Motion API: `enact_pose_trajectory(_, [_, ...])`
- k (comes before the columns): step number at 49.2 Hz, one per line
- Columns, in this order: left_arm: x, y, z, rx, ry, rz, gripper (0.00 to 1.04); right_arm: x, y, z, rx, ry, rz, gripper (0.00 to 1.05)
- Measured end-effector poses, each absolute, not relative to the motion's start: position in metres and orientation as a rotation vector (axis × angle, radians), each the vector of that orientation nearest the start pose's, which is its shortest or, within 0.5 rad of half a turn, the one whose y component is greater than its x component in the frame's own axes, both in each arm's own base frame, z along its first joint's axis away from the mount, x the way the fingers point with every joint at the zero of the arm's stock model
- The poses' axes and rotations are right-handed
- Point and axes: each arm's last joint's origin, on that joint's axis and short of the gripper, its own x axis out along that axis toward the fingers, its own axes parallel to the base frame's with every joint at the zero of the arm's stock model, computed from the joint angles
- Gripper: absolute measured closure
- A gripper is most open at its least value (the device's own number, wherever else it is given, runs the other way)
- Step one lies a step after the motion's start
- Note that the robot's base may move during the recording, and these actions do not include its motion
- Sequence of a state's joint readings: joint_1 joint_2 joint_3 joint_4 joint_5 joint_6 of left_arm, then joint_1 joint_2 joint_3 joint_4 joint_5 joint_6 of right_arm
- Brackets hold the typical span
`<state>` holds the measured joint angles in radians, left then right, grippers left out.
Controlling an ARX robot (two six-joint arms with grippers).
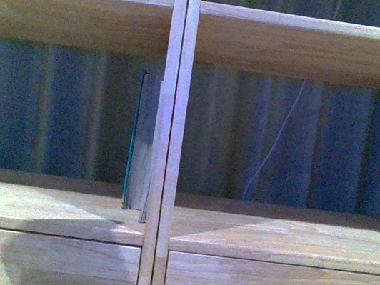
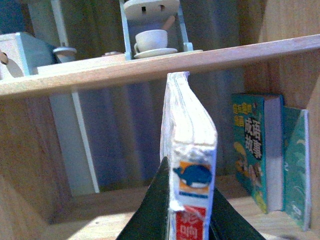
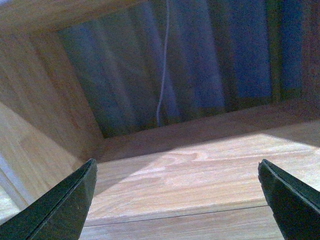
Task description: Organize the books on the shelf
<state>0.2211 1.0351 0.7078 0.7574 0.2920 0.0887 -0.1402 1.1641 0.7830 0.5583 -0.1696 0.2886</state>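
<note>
Your left claw (image 2: pixel 190 186) is clamped on the white paperback (image 2: pixel 192 145), one dark finger on each cover. The book stands on edge between them, and its long axis runs straight out from the claw toward the back of the shelf (image 2: pixel 30 165). The narrow side facing the wrist camera is white and scuffed. It carries a blue whale on an orange patch, with a red block of white characters below.

The paperback sits in front of the left compartment, above the wooden surface (image 2: pixel 100 225) and clear of it. Its far end lines up with the front edge of the upper board (image 2: pixel 100 75). Beside it, apart from it, a teal book (image 2: pixel 255 150) with a yellow title stands upright. A thinner teal volume (image 2: pixel 296 165) stands next, against the wooden side wall. In the front view one teal edge (image 1: pixel 134 141) shows hard against the central divider (image 1: pixel 165 146).

On the upper board a white cup (image 2: pixel 151 40) rests on a saucer, among other pale items too blurred to name.

Your right claw (image 3: pixel 176 167) is spread wide and holds nothing, with bare wood showing between its fingers. It hangs over the right compartment, where a thin white cable (image 3: pixel 162 75) hangs against the blue striped backdrop (image 3: pixel 225 60).
</note>
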Motion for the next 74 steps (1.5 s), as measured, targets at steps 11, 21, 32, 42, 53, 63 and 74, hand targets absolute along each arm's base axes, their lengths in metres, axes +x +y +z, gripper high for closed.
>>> enact_pose_trajectory(11, [0.245, 0.053, 0.337, 0.260, -0.427, -0.085, 0.98, 0.240, -0.026, 0.309, 0.100, -0.020, -0.004, 0.29])
enact_pose_trajectory(21, [0.286, 0.046, 0.337, 0.307, -0.450, -0.174, 0.98, 0.204, -0.015, 0.254, 0.023, 0.005, 0.000, 0.72])
enact_pose_trajectory(32, [0.325, 0.033, 0.330, 0.304, -0.439, -0.247, 0.98, 0.182, -0.003, 0.227, 0.007, 0.009, -0.007, 1.02])
enact_pose_trajectory(42, [0.364, 0.031, 0.325, 0.302, -0.420, -0.263, 0.98, 0.166, 0.000, 0.209, 0.006, 0.012, 0.001, 1.02])
enact_pose_trajectory(53, [0.414, 0.030, 0.322, 0.247, -0.419, -0.248, 0.98, 0.149, 0.000, 0.194, 0.006, 0.007, 0.000, 1.02])
enact_pose_trajectory(63, [0.462, 0.004, 0.306, 0.104, -0.385, -0.272, 0.98, 0.136, 0.000, 0.183, 0.006, 0.007, 0.000, 1.02])
enact_pose_trajectory(74, [0.487, -0.020, 0.294, 0.080, -0.329, -0.287, 0.98, 0.127, 0.000, 0.176, 0.006, 0.009, 0.000, 1.02])
